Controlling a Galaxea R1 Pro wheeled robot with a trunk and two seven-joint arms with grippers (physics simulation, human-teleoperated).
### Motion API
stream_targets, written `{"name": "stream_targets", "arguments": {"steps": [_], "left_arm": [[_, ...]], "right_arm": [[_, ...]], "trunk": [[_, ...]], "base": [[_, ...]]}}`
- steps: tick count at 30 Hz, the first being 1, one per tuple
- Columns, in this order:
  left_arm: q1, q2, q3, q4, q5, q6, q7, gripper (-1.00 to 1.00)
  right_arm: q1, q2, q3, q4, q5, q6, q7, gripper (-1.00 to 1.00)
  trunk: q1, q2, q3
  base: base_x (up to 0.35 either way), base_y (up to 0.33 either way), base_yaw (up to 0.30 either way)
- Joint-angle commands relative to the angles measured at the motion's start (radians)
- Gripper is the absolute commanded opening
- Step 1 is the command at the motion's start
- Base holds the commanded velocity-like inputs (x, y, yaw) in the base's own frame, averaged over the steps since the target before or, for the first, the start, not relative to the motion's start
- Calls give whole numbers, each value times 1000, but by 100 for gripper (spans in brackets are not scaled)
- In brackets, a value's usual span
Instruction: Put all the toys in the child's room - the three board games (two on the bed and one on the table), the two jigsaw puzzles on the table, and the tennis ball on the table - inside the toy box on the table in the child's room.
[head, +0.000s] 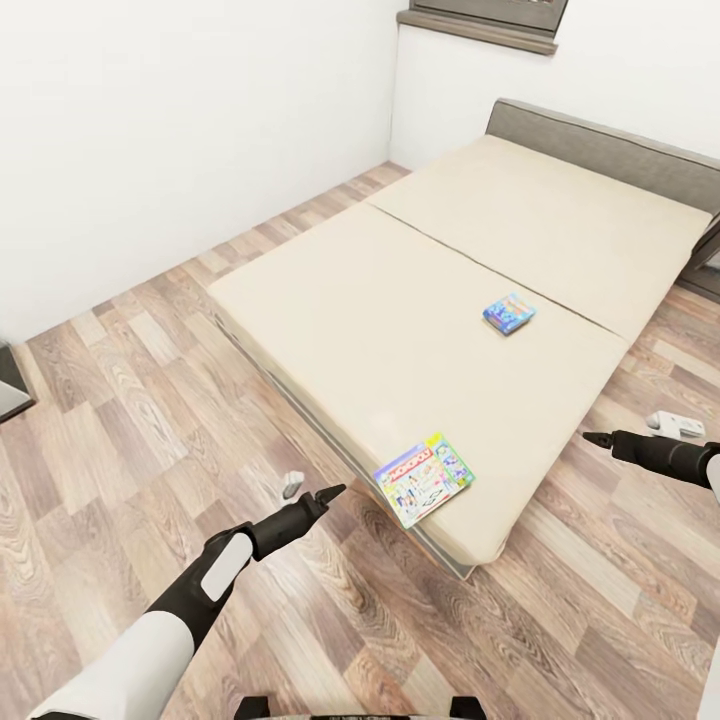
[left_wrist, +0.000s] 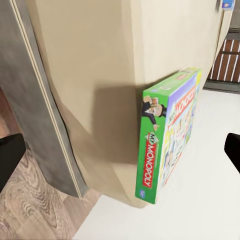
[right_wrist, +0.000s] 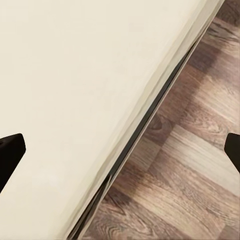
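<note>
Two board games lie on the beige bed (head: 400, 300). A green Monopoly box (head: 424, 478) sits at the mattress's near corner, partly over the edge, and a small blue box (head: 509, 313) lies further in, near the mattress seam. My left gripper (head: 330, 492) hovers open over the floor just left of the Monopoly box (left_wrist: 167, 135), level with its side. My right gripper (head: 597, 438) is open over the floor beside the bed's right edge, its fingers (right_wrist: 10, 155) spread wide above the mattress edge. The table, toy box, jigsaw puzzles and tennis ball are out of view.
Wood floor surrounds the bed. A small grey-white part of my own arm shows by my left gripper, and another (head: 675, 424) on my right arm. White walls stand behind, with the grey headboard (head: 600, 145) at the far end.
</note>
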Motion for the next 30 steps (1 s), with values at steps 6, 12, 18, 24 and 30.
{"name": "stream_targets", "arguments": {"steps": [6, 12, 18, 24, 30], "left_arm": [[-1, -3, -2, 0, -3, 9, 1, 100], [-1, -4, -1, 0, -14, 10, 1, 100], [-1, -4, -1, 0, -19, 9, 1, 100], [-2, -4, -1, 0, -20, 9, 1, 100], [-2, -5, -1, 0, -20, 8, 1, 100]], "right_arm": [[0, 0, -2, -1, 7, 3, 9, 100], [0, 0, -2, -1, 7, 3, 9, 100], [-1, 0, -2, -3, 8, 3, 9, 100], [0, 0, -2, -5, 8, 3, 9, 100], [-1, 0, -2, -6, 7, 3, 9, 100]], "trunk": [[0, 0, -2], [0, 0, -3], [0, 0, -3], [0, 0, -3], [0, 0, -3]], "base": [[0, 0, -3], [0, 0, -128], [0, 0, -231], [0, 0, -169], [0, 0, -59]]}}
